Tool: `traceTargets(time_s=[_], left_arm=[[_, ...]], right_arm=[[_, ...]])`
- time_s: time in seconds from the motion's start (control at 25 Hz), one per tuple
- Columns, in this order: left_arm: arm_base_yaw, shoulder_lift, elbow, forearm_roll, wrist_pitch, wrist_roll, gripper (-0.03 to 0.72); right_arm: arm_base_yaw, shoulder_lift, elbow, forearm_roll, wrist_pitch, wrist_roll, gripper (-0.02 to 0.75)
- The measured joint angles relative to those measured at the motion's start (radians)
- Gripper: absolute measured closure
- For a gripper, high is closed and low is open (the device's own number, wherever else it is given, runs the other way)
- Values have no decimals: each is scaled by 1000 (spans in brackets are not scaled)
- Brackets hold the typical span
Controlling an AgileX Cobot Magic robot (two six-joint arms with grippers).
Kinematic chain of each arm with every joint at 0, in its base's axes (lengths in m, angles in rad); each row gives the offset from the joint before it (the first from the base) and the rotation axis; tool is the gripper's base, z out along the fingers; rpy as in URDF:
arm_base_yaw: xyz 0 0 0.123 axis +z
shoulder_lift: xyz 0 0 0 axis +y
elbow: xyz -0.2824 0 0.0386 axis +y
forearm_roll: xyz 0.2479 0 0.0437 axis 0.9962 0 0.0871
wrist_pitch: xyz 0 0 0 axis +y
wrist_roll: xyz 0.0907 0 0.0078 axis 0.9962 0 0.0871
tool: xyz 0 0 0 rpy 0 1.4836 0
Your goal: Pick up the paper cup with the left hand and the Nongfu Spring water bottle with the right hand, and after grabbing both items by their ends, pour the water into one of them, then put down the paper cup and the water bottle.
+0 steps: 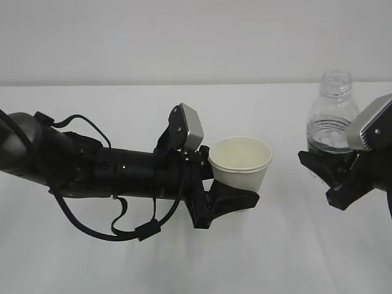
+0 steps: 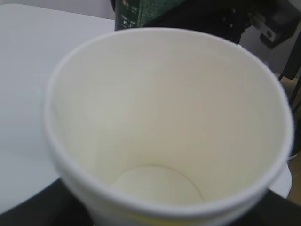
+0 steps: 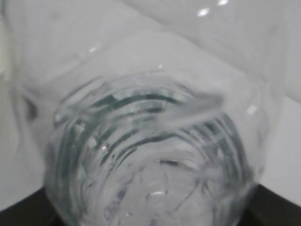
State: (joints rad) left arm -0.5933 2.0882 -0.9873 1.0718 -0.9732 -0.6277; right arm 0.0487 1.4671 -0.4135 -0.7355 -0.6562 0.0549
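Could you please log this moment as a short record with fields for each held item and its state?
left end effector: shut on the paper cup, held upright
cup contents: looks empty and dry inside
right end effector: shut on the Nongfu Spring water bottle, upright, no cap
gap: cup and bottle apart, not touching
pour: not yet begun

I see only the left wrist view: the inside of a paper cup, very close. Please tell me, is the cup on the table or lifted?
Observer: Lifted. The left end effector clamps the paper cup low on its wall, above the table.
Operator: Is the bottle upright?
Observer: Yes. The Nongfu Spring water bottle stands upright in the right end effector, neck uncapped.
Operator: Do cup and bottle touch?
Observer: No, a clear gap separates them in the exterior view.
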Motion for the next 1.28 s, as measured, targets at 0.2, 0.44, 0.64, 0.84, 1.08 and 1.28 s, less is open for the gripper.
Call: traceTargets(time_s=[0.2, 0.44, 0.64, 0.84, 1.08, 1.28], left_arm=[[0, 0, 0, 0, -4, 17, 220], [0, 1, 0, 0, -22, 21, 221], [0, 1, 0, 0, -34, 30, 223], [-16, 1, 0, -19, -36, 52, 223], [-48, 1, 0, -102, -39, 107, 230], [-52, 1, 0, -113, -40, 119, 232]], right_arm=[[0, 0, 0, 0, 0, -133, 271], [0, 0, -4, 0, -1, -249, 271], [0, 0, -39, 1, 33, -286, 271], [0, 0, -64, 2, 88, -304, 271], [0, 0, -64, 2, 131, -347, 290], [0, 2, -64, 2, 133, -379, 300]])
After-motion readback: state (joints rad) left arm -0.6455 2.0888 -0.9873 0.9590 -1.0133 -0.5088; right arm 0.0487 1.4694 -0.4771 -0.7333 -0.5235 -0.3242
